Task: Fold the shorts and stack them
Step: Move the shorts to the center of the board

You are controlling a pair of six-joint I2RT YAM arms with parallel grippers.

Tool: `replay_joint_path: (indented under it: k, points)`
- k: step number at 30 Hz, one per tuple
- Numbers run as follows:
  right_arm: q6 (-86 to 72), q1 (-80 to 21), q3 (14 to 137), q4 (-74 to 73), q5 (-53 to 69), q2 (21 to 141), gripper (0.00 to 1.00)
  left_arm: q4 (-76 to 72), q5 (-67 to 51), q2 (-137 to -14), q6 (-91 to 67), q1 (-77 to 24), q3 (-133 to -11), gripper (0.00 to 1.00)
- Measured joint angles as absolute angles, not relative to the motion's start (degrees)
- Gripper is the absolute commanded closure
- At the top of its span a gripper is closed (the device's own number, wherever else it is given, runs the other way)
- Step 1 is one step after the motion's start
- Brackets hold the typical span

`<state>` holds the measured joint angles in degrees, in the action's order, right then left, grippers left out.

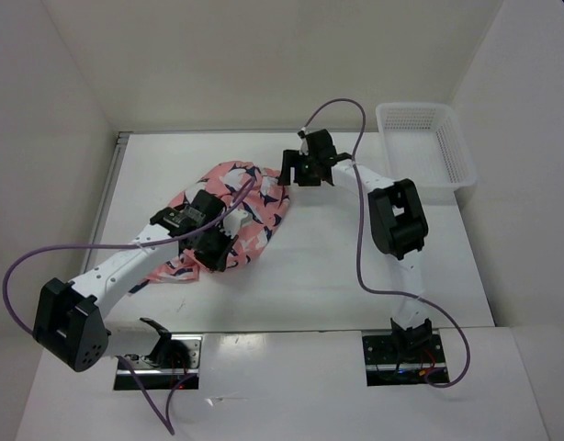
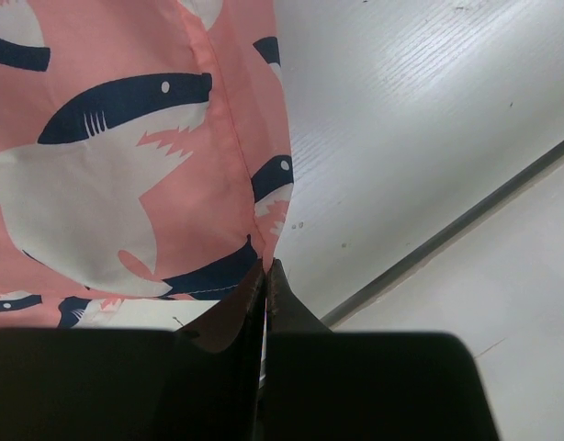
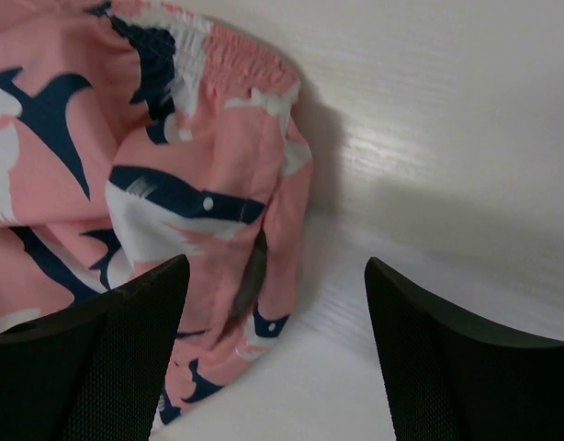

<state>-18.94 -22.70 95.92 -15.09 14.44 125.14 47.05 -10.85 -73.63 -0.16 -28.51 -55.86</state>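
The salmon-pink shorts [image 1: 256, 219] with navy and white shark prints lie bunched on the white table, left of centre. My left gripper [image 1: 216, 248] is at their near edge. In the left wrist view its jaws are pressed together [image 2: 265, 267], pinching the hem of the shorts [image 2: 126, 184] at the very tips. My right gripper [image 1: 296, 173] hovers at the far right end of the cloth. In the right wrist view it stands open [image 3: 275, 266], its fingers [image 3: 126, 349] wide apart over the gathered waistband corner of the shorts [image 3: 172, 156], touching nothing.
A white mesh basket [image 1: 461, 158] stands at the back right corner of the table [image 1: 337, 266]. White walls close in the left, back and right sides. A purple cable [image 1: 359, 230] loops beside the right arm. The table's left edge strip [image 2: 447, 234] runs well to the left of the left gripper.
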Motion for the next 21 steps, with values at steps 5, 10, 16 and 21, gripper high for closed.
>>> replay_joint_path:
  k: [5, 10, 16, 21]
  points:
    - [-20.69, -22.61, 102.19, -12.97, 15.88, 129.05, 0.19, 46.78, -10.9, -73.52, -0.16, -28.71, -55.83, 1.0]
    - [-23.4, -22.63, 107.09, -11.64, 14.52, 133.51, 0.32, 46.3, -10.85, -73.54, -0.16, -28.71, -55.79, 1.0]
    - [-25.04, -22.74, 108.49, -11.27, 10.41, 137.78, 0.32, 46.15, -10.66, -73.54, -0.16, -28.71, -55.57, 1.0]
    - [-24.91, -23.29, 108.55, -11.16, 11.57, 137.78, 0.56, 45.36, -10.24, -73.54, -0.16, -28.71, -55.11, 1.0]
